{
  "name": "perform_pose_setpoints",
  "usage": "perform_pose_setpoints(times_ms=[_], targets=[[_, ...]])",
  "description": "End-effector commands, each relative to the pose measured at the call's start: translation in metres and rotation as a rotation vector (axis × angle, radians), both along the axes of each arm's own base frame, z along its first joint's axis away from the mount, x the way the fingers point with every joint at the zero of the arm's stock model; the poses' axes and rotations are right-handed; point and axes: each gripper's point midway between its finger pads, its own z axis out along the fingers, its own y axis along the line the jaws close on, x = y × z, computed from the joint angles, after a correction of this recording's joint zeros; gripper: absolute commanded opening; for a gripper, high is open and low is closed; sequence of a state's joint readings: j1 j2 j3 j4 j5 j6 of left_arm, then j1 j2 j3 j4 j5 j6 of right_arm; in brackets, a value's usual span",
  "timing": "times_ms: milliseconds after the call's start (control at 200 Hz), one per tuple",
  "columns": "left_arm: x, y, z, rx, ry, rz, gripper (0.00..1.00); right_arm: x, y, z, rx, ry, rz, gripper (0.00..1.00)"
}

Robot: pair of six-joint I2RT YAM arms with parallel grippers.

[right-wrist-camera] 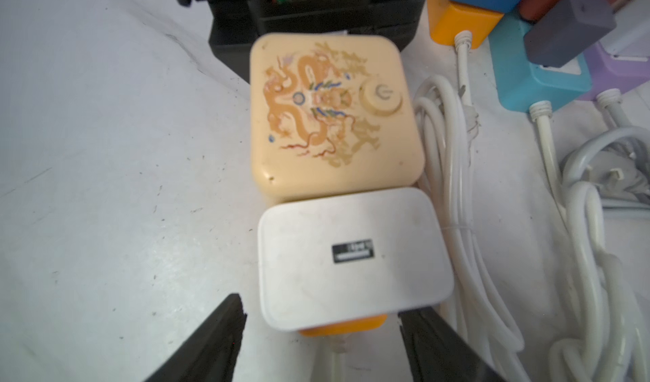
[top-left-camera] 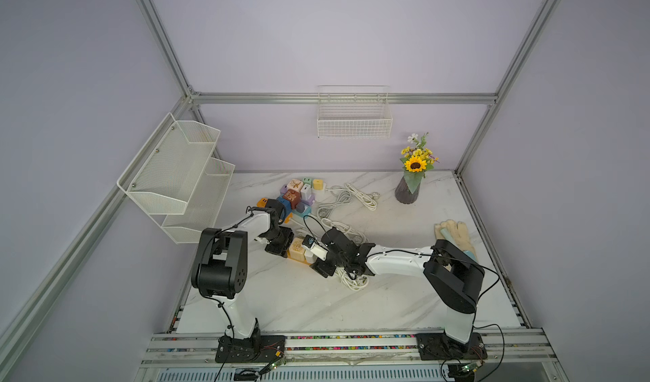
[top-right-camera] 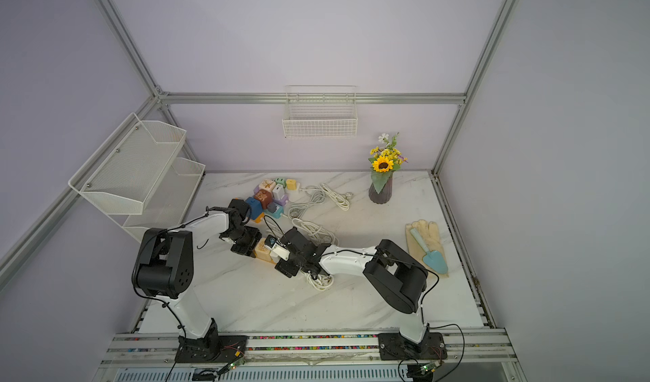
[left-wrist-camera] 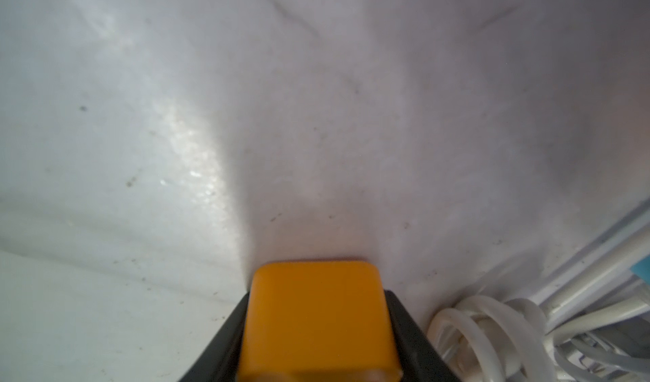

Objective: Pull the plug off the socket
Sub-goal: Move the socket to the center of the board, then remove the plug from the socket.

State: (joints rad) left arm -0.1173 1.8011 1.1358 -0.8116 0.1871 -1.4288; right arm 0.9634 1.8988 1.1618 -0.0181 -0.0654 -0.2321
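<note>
In both top views the marble-look table [top-left-camera: 316,303] carries a cluster of coloured plastic cubes [top-left-camera: 295,197] at the back, with looped white cords [top-left-camera: 346,197] trailing from them toward the middle. A ribbed dark vase [top-left-camera: 408,190] of flowers stands at the far right. Nearer lies a pale glove [top-left-camera: 453,232] with a teal trowel [top-right-camera: 431,253] on it. A mesh rack [top-left-camera: 176,172] and a wire basket [top-left-camera: 353,120] hang on the walls. The cream socket [top-left-camera: 296,248] sits mid-table between the left gripper [top-left-camera: 283,246] and the right gripper [top-right-camera: 283,261], whose wrist camera overhangs its right side.

In the left wrist view the left gripper is clamped on the socket's smooth orange flank. Black fingers [left-wrist-camera: 228,327] press both sides, and cords lie just beside.

In the right wrist view the socket is a round-cornered cube with a dragon print and a round button [right-wrist-camera: 381,97]. The plug [right-wrist-camera: 351,257] (white, matte, a small black label on top) is still seated against the socket's side. The right gripper's black fingers [right-wrist-camera: 211,341] stand apart, flanking the plug's outer end, with a clear gap on one side. Cords run close along the socket and plug. The cubes crowd just past them.
</note>
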Motion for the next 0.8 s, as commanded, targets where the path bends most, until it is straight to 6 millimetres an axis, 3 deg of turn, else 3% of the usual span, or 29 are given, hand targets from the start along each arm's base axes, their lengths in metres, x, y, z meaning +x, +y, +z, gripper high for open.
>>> perform_pose_setpoints(times_ms=[0,215,525,640,795], targets=[[-0.021,0.005,-0.006,0.015,0.07,-0.008,0.17,0.006,0.017,0.015,0.042,-0.036,0.059,0.74],[-0.018,0.005,-0.003,0.016,0.065,-0.013,0.1,0.01,0.022,0.012,0.045,-0.02,0.06,0.71],[-0.016,0.005,-0.002,0.019,0.065,-0.016,0.0,0.012,0.023,0.007,0.024,-0.005,0.053,0.5],[-0.015,0.006,-0.002,0.024,0.064,-0.014,0.0,0.012,0.026,0.018,0.035,-0.015,0.058,0.39],[-0.017,0.008,-0.003,0.039,0.076,-0.005,0.0,0.009,0.027,0.035,0.064,-0.017,0.071,0.33]])
